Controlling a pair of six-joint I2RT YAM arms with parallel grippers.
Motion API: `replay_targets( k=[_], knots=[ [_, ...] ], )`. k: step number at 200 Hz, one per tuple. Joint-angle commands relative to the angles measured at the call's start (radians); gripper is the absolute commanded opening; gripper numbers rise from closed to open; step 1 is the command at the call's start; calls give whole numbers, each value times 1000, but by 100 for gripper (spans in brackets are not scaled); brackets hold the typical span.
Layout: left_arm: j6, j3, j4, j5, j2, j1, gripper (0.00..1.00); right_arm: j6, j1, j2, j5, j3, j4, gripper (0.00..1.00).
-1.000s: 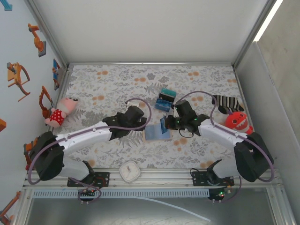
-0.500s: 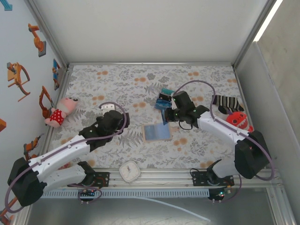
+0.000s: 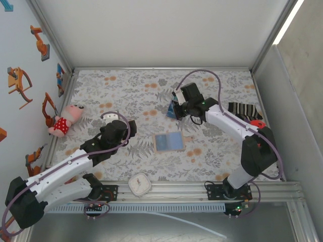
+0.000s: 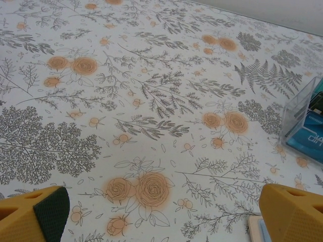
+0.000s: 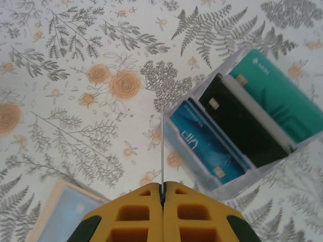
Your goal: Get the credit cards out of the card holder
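We see the flat tan folding card holder (image 3: 169,142), pale blue inside, open on the floral desk (image 3: 126,85) near the right end effector (image 5: 162,187), which pinches a thin card (image 5: 162,146) edge-on; the left end effector (image 4: 161,212) gapes wide.

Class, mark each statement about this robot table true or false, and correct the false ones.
1. The wallet lies open on the table. True.
2. The left gripper is clamped on the wallet. False: it is open, over bare cloth beside the wallet.
3. The right gripper is shut on a thin card seen edge-on. True.
4. The clear stand has nothing in it. False: it holds a teal card, a black card and a blue card.
5. The pink toy lies at the table's right side. False: it lies at the left side.
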State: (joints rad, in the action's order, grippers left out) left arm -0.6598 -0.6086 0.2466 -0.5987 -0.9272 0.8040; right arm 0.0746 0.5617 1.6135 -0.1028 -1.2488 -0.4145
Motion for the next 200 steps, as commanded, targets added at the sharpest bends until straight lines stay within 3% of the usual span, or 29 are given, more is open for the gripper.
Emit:
replay_targets(
  k=[1, 72, 200],
  knots=[
    [-8, -2, -9, -12, 1, -5, 97, -187, -39, 38, -14, -60, -32, 0],
    [-11, -4, 13, -25, 3, -8, 97, -406, -102, 133, -175, -157, -39, 0],
    [-8, -8, 25, -30, 2, -14, 97, -484, -125, 266, -145, -215, -116, 0]
  ],
)
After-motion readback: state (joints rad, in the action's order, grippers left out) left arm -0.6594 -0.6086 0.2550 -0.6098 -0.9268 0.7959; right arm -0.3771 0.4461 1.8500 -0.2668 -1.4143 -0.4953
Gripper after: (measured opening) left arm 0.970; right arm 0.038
